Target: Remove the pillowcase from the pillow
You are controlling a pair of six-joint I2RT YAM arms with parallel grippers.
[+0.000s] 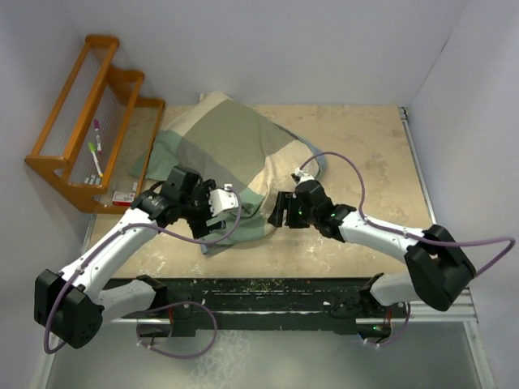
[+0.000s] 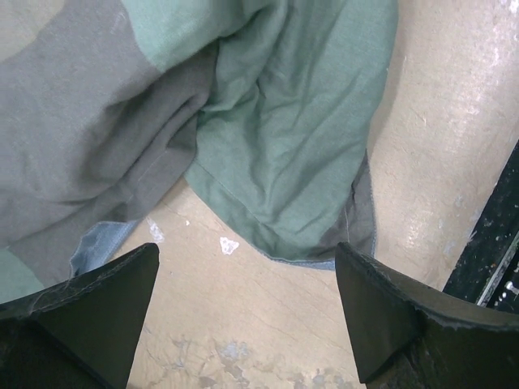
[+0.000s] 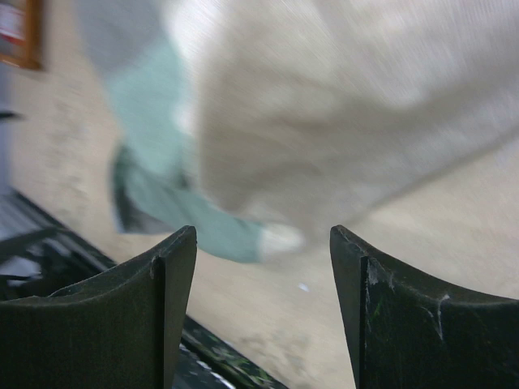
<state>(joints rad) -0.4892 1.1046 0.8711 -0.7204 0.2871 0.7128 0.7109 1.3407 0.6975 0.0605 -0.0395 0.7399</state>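
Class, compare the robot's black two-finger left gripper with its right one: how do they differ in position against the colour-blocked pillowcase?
The left gripper sits at the near-left corner of the colour-blocked beige, olive-grey and teal-green cloth pillowcase; the right gripper sits at its near-right edge. The left faces teal-green and grey folds; the right faces mostly beige cloth. Both are open, holding nothing.

Robot lab: white enclosure (image 1: 284,49) w/ stone-look table (image 1: 365,146).

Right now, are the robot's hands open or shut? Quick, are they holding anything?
Left gripper: open, holding nothing.
Right gripper: open, holding nothing.
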